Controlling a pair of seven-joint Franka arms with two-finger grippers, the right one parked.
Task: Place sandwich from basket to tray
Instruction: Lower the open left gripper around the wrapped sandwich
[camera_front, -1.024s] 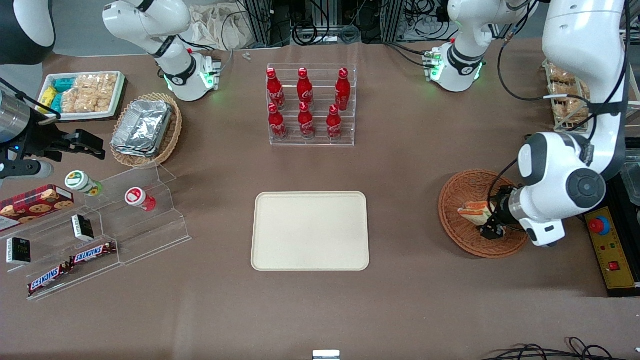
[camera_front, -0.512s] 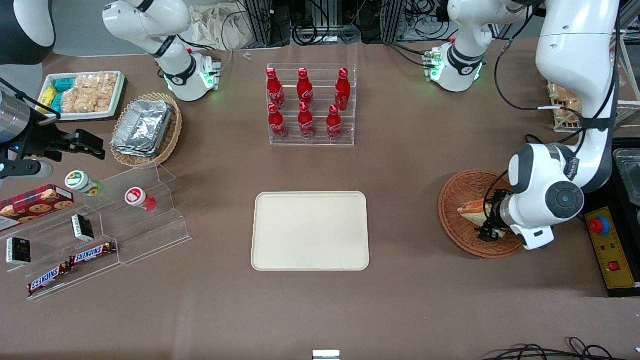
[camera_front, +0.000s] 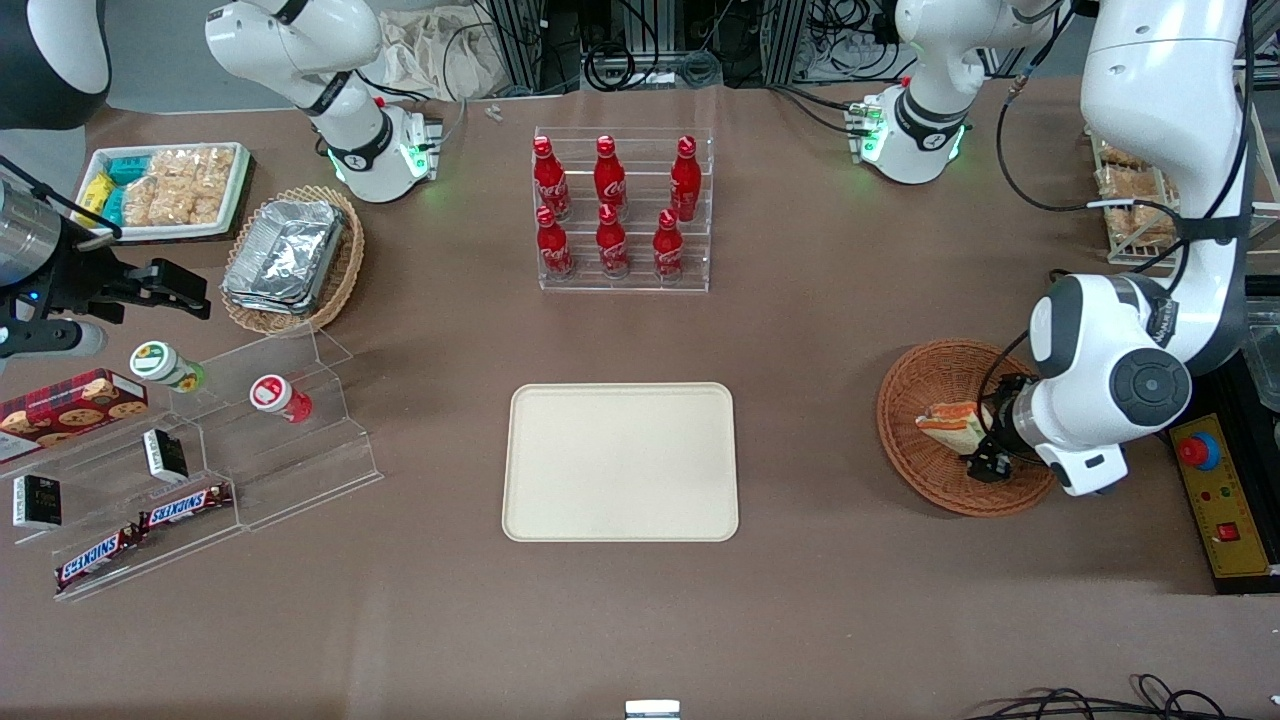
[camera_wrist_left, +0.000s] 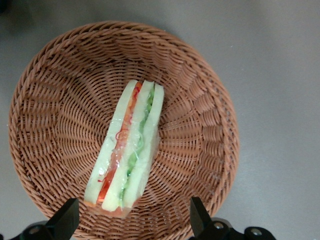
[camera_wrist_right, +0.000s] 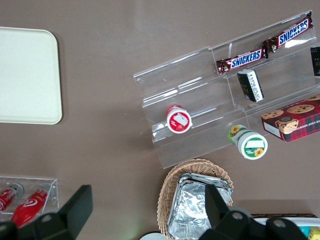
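Brown tabletop (camera_front: 800, 600), snack shelves (camera_front: 250, 440) toward the parked arm's end; cream tray (camera_front: 620, 462) bare at mid-frame, well apart from the basket (camera_front: 915, 455); sandwich (camera_wrist_left: 127, 150) lying in that basket; gripper (camera_wrist_left: 132, 220) nudged back slightly since a moment ago, hovering above, jaws spread wide astride the wedge, gripping nothing; probably descent and closing next; no obstacle between basket and tray.

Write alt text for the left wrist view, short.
A wrapped sandwich with white bread and red and green filling lies in a round reddish-brown wicker basket on a grey-brown table. The open gripper hangs above the basket, one fingertip to each side of the sandwich's end, not touching it.
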